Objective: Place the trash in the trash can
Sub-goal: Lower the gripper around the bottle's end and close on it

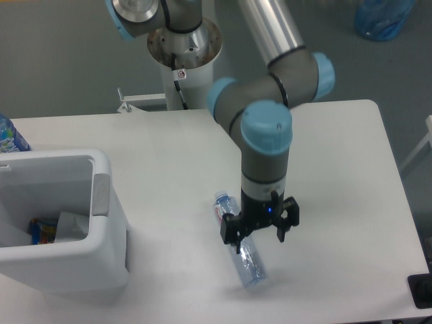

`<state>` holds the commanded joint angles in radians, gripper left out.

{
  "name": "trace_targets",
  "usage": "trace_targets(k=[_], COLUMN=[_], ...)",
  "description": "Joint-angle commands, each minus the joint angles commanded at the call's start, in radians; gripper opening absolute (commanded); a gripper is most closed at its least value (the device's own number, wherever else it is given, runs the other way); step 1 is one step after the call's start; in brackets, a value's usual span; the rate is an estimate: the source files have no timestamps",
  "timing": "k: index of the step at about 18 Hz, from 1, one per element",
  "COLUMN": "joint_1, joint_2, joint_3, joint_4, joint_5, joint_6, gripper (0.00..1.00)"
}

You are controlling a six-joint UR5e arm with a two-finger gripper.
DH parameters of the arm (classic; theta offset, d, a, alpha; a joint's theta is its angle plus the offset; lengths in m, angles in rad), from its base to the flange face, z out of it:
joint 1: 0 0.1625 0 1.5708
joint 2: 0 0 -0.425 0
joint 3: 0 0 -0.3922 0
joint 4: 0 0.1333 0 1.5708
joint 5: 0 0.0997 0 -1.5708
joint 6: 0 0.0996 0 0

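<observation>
A clear bluish crushed bottle [252,266] with a red-blue label lies on the white table, running from upper left to lower right. My gripper [260,240] is over its middle, open. I cannot tell whether the fingers touch it. The trash can [102,177], a white boxy bin with a grey side panel, stands at the left front. A crumpled white paper scrap [70,223] lies inside it beside a small colourful item [40,230].
A blue-capped bottle [9,136] peeks in at the far left edge behind the bin. A blue translucent bag [382,17] sits on the floor at top right. A black object [422,290] sits at the table's front right corner.
</observation>
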<state>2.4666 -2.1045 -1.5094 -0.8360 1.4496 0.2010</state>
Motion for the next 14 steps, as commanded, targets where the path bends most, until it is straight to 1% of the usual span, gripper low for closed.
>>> trace_targets(k=[5, 10, 14], joint_1=[-0.002, -0.005, -0.014], joint_2=[-0.064, -0.071, -0.112], joint_3=[0.012, 0.012, 0.028], joint_4=[0.003, 0.002, 0.0], joint_5=[0.005, 0.006, 0.015], joint_6=[0.0, 0.002, -0.002], gripper=[1.0, 1.0, 1.0])
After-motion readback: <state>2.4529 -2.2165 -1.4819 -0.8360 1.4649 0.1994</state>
